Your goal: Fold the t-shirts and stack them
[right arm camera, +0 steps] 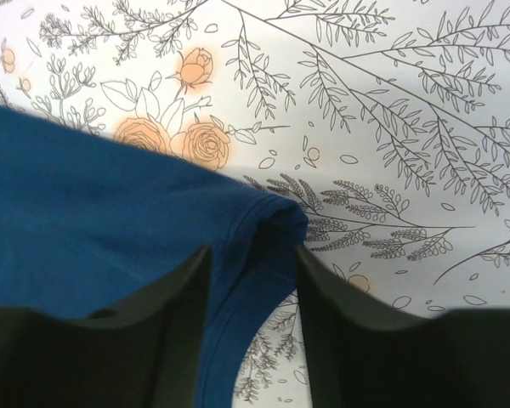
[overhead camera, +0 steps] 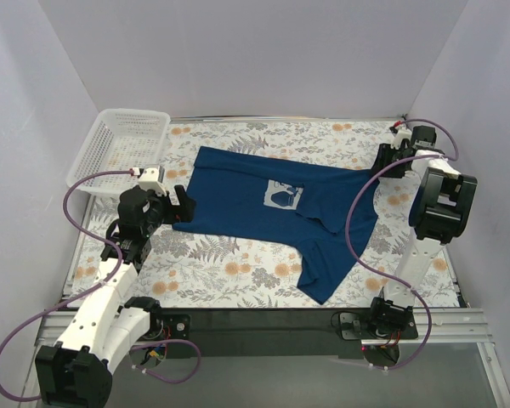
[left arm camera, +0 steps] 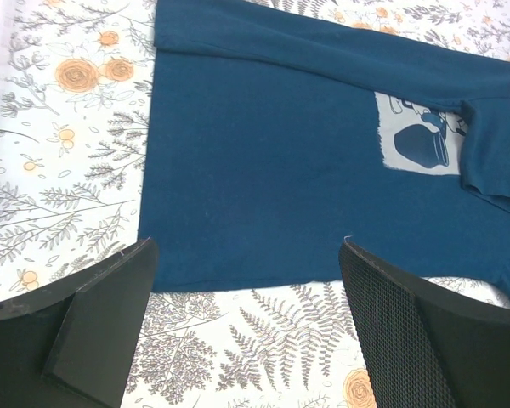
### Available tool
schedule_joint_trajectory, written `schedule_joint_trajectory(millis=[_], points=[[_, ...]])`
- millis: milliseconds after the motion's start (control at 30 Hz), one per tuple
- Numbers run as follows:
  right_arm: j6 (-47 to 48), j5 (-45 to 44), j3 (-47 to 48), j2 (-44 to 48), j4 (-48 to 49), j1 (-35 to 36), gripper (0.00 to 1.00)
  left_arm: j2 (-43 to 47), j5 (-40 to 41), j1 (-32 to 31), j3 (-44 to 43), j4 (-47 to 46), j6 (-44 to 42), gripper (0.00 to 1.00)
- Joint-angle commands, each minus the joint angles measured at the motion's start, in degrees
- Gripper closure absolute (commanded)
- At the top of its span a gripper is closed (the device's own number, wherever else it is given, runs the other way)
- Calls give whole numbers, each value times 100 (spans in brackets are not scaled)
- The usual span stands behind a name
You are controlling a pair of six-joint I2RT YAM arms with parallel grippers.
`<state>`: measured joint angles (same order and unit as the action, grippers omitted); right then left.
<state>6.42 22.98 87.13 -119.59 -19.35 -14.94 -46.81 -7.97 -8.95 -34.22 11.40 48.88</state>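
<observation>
A dark navy t-shirt (overhead camera: 238, 191) with a pale chest graphic (overhead camera: 282, 195) lies spread across the flowered table, one part trailing toward the near right. My left gripper (overhead camera: 178, 204) hovers at the shirt's left edge. In the left wrist view it (left arm camera: 246, 246) is open wide over the hem of the t-shirt (left arm camera: 263, 170), with nothing held. My right gripper (overhead camera: 381, 161) is at the shirt's far right corner. In the right wrist view its jaws (right arm camera: 253, 252) stand apart, with a bunched hemmed corner of the t-shirt (right arm camera: 85, 212) lying loose between them.
A white lattice basket (overhead camera: 127, 144) sits at the far left corner. White walls close in the table on three sides. The flowered cloth (overhead camera: 238, 272) shows bare in front of the shirt and along the back edge.
</observation>
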Motion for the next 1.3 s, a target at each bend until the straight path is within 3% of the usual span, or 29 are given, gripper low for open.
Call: schedule_joint_trajectory(millis=[0,133,267,467,633,767,867,1033,1267], points=[[184,22,-117,470,142,-35,54,-127,-274,16,-6,-164,51,19],[369,48,-188,910,151,-53,47,-495,-608,7,-260,-340,270,20],[624,214,-416,1271,160,-53,47,-1364,-838,7,-866,-516,622,22],[1195,1891,-1461,1982,142,-53,49,-3648,-769,-19,-2298,-718,965,30],[1169,2053,-1893,2212,160,-53,50,-5729,-311,-45,-4009,-551,974,40],[1099,2000,-1893,2107,169,-53,51,-6768,-74,-45,-5029,-402,904,43],[889,1886,-1849,2019,204,-79,53,-7393,-21,-45,-5733,-226,807,46],[449,1483,-1823,1896,283,-255,61,-7905,-117,-54,-6193,-199,702,46],[0,1050,-1621,1177,406,-273,57,-8301,-249,-54,-6422,-199,658,46]])
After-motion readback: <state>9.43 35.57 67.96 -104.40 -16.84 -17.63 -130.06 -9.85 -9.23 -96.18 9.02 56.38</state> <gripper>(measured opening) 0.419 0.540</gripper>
